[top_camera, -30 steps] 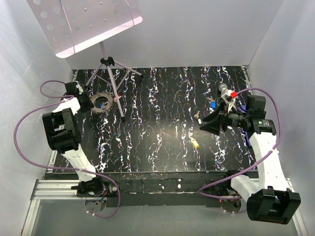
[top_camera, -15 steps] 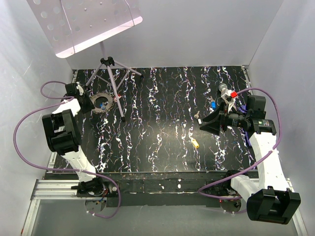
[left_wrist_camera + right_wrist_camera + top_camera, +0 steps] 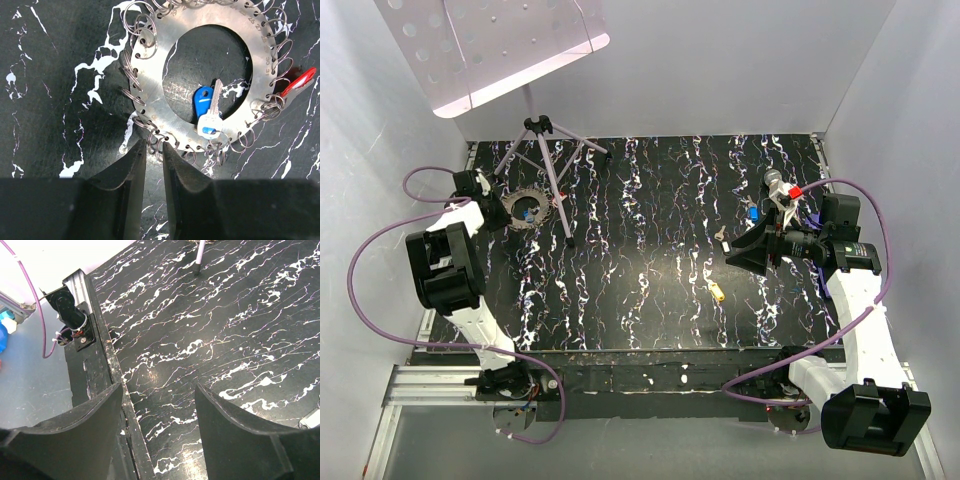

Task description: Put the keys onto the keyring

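The left gripper [image 3: 153, 146] has its jaws narrow around a wire loop on the keyring disc [image 3: 165, 85]; whether it pinches cannot be told. A blue key [image 3: 201, 100] lies in the disc's hole. The right gripper [image 3: 157, 405] gapes wide, empty.

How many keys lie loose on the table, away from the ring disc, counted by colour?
Yellow key: 1
Silver key: 1
Blue key: 1
Red key: 0
Total: 3
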Robot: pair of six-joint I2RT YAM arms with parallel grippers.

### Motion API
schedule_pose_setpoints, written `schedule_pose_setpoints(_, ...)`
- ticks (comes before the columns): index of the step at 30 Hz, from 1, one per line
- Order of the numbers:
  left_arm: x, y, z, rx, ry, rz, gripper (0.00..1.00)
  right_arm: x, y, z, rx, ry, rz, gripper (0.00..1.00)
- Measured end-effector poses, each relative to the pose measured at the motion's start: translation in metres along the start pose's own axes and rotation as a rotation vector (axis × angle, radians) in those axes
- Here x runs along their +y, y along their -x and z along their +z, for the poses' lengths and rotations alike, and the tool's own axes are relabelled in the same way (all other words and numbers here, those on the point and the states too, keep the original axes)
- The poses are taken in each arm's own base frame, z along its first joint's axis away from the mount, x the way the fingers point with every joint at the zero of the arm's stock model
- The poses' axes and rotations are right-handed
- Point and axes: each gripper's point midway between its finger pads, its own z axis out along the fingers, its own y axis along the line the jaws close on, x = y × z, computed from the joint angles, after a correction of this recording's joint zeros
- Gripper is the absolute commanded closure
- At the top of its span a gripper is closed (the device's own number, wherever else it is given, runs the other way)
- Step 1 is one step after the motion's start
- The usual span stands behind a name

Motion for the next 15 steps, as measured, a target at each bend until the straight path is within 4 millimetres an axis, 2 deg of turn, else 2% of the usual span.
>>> schedule_pose_setpoints(8,0.001,-0.004,0.003,0.014,0.0,-0.001,0.82,0.0,0.0,0.0,0.0,0.0,0.0,0.32)
schedule_pose_setpoints(15,0.005,-0.015,0.01,0.052,0.009,-0.006,0.85,0.0,0.0,0.0,0.0,0.0,0.0,0.32)
